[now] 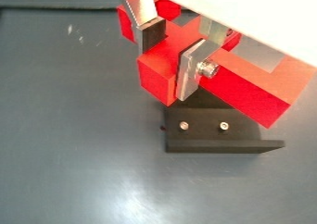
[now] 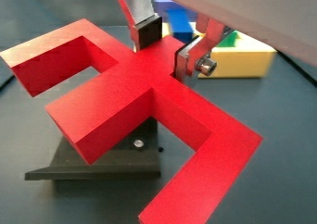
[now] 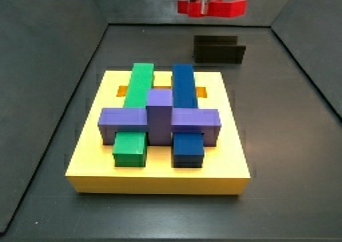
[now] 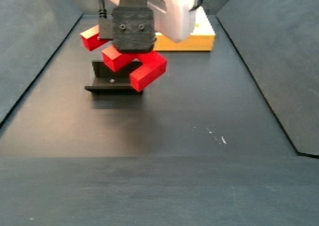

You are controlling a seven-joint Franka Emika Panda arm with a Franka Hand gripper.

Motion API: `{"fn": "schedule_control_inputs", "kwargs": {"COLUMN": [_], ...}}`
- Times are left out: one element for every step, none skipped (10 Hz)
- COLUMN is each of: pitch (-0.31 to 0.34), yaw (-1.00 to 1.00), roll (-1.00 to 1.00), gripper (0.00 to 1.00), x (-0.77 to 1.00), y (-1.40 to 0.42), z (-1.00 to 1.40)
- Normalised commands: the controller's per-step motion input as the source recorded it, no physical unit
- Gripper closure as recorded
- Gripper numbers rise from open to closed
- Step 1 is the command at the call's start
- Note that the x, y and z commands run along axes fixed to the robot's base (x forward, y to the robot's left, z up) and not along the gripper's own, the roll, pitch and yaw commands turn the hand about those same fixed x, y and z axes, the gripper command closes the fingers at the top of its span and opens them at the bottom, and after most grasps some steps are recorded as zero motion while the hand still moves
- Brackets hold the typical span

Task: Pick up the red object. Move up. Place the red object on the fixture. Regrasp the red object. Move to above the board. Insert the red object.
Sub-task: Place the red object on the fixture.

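In a side view, the board [image 3: 160,171] is seen nearest, a thick yellow slab lying on the dark tabletop [image 3: 287,136]. On it, a green block [image 3: 135,101] and a blue block [image 3: 185,101] lie side by side along its length, and a purple block [image 3: 159,119] is laid across them.

Beyond the board, and apart from it, the fixture [image 3: 219,51] is seen standing on the tabletop, dark and low. Two small screws are visible on its base plate in a wrist view [image 1: 221,133].

Farthest back and raised, the red object [image 3: 214,5] is held in the gripper [image 3: 198,0]. In both wrist views the silver fingers [image 1: 188,68] are seen closed narrowly on a stub of the red object [image 2: 136,89], one plate to each side. In a side view the gripper [image 4: 130,38] is found above the fixture [image 4: 110,80], and the red object [image 4: 131,63] is seen tilted directly over it; whether the piece touches the fixture cannot be told
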Motion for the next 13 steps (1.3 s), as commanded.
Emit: {"fn": "schedule_control_inputs", "kwargs": {"pitch": [0.226, 0.229, 0.22, 0.211, 0.214, 0.24, 0.177, 0.129, 0.109, 0.063, 0.0, 0.0, 0.0], "yaw": [0.67, 0.65, 0.63, 0.61, 0.5, 0.49, 0.44, 0.41, 0.41, 0.34, 0.34, 0.36, 0.34], "roll": [-0.26, -0.21, -0.17, -0.15, -0.12, -0.15, -0.28, -0.31, -0.33, -0.37, -0.42, -0.44, -0.32], "gripper": [1.0, 1.0, 1.0, 1.0, 1.0, 1.0, 1.0, 1.0, 1.0, 1.0, 1.0, 1.0, 1.0], "x": [0.24, 0.23, 0.23, 0.23, 0.26, 0.29, 0.31, 0.26, 0.23, 0.21, 0.17, 0.15, 0.2], "y": [-0.25, -0.26, -0.26, -0.26, -0.2, -0.16, -0.11, -0.11, -0.1, 0.0, 0.0, 0.0, -0.07], "z": [0.14, 0.12, 0.07, 0.01, 0.0, 0.0, 0.03, 0.0, 0.0, 0.02, 0.0, 0.0, 0.0]}}
